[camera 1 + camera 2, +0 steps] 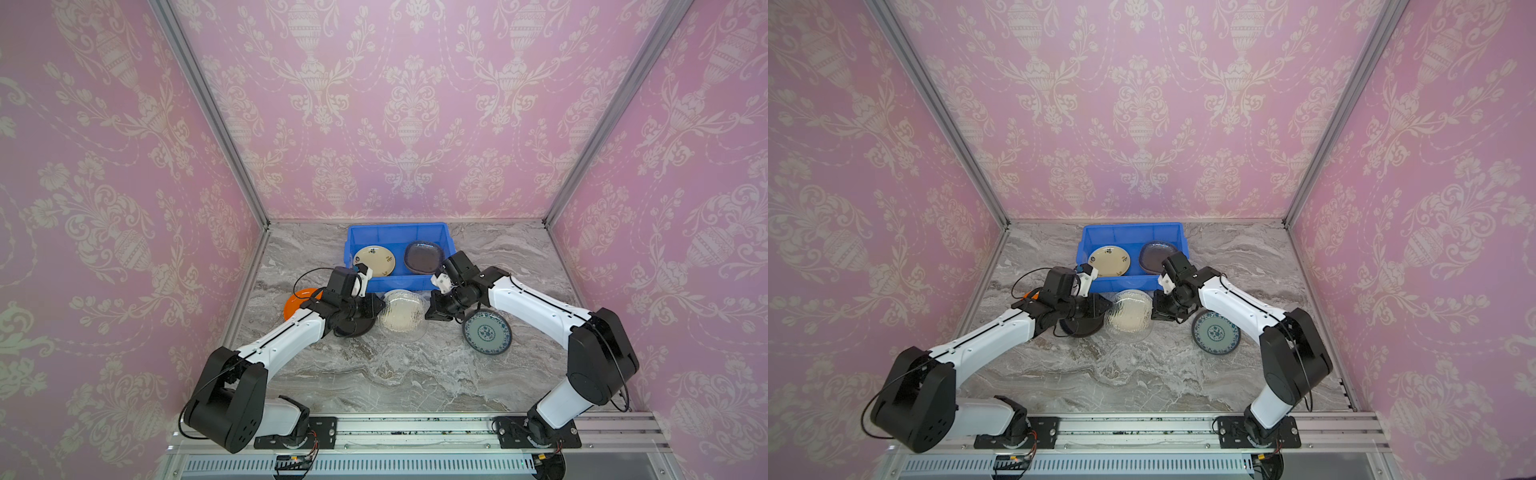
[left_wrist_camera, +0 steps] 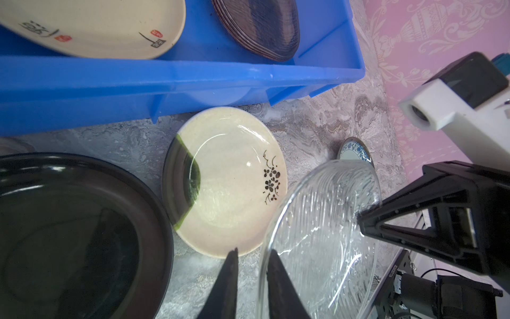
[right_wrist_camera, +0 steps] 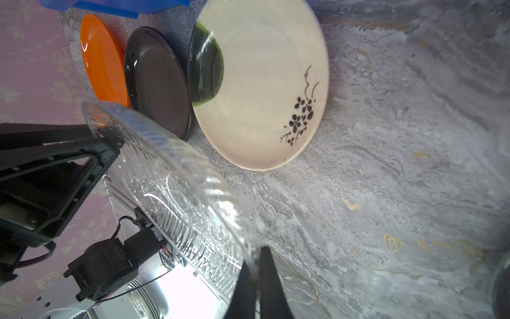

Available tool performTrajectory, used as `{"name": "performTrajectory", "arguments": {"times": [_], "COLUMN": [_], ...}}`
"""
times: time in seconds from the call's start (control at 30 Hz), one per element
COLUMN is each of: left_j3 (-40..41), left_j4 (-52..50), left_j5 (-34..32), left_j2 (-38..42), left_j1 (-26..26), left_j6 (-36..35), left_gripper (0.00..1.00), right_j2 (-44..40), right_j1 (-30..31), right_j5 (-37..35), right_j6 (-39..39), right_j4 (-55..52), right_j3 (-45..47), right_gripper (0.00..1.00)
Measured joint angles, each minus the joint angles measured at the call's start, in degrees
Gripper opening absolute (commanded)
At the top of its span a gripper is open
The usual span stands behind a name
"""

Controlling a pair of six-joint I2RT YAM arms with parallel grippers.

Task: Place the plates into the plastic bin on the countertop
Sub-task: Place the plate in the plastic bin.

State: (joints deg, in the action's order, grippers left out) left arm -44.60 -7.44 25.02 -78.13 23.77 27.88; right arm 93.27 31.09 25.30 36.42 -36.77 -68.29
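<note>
A clear textured glass plate (image 1: 403,316) (image 1: 1128,316) hangs between my two grippers, just in front of the blue plastic bin (image 1: 397,226). My right gripper (image 3: 255,259) is shut on its rim. On the opposite side, my left gripper (image 2: 252,252) straddles the rim (image 2: 265,256); a gap shows beside one finger. Under the glass plate, a cream plate with dark flowers (image 2: 229,187) (image 3: 259,82) lies on the countertop (image 1: 395,374). Black (image 1: 357,328), orange (image 1: 297,305) and blue-patterned (image 1: 486,332) plates lie there too. The bin holds a cream plate (image 1: 374,259) and a dark brown plate (image 1: 424,257).
The bin stands against the back wall, its near rim (image 2: 176,80) close to the cream plate. Pink papered walls with metal posts close in the left, right and back. The arms' mounting rail (image 1: 415,432) runs along the front edge.
</note>
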Motion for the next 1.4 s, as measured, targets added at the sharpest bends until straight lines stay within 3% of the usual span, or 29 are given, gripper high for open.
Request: {"name": "performTrajectory", "arguments": {"times": [0.17,0.27,0.33,0.43,0.6,0.7,0.93,1.1,1.4], "left_j3": [0.0,0.0,-0.5,-1.7,-6.6,-12.2,-33.0,-53.7,-88.9], "left_j4": [-0.2,-0.2,-0.6,-1.7,-5.9,-8.9,-14.4,-19.3,-30.5], "left_j5": [-0.1,-0.1,-0.2,-0.4,-1.9,-3.1,-5.3,-8.2,-10.2], "left_j2": [-0.4,-0.5,-0.8,-1.3,-1.9,-3.3,-13.9,-29.2,-55.9], "left_j1": [0.1,0.2,0.4,0.4,0.5,0.5,1.3,0.7,0.7], "left_j6": [0.0,-0.1,-0.7,-1.0,-1.5,-1.9,-4.0,-4.7,-5.8], "left_gripper": [0.15,0.01,0.0,0.0,0.0,0.0,0.0,0.0,0.0], "right_j2": [0.0,0.0,0.2,0.3,0.3,-0.4,-5.4,-6.4,-3.8], "right_j1": [0.0,0.0,0.0,-0.5,-2.6,-5.5,-13.8,-18.6,-20.0], "right_j5": [0.3,0.4,0.4,0.4,0.4,0.4,0.2,-1.1,-1.0], "right_j6": [0.4,0.9,1.1,1.1,1.8,2.1,1.9,1.9,2.4], "right_j4": [0.1,0.3,0.2,0.2,0.2,-0.3,-1.2,-1.7,-1.7], "right_j3": [0.0,-0.1,-0.3,-0.5,-1.8,-3.1,-7.5,-9.5,-10.6], "right_gripper": [0.0,0.0,0.0,0.09,0.38,0.49,0.52,0.52,0.52]}}
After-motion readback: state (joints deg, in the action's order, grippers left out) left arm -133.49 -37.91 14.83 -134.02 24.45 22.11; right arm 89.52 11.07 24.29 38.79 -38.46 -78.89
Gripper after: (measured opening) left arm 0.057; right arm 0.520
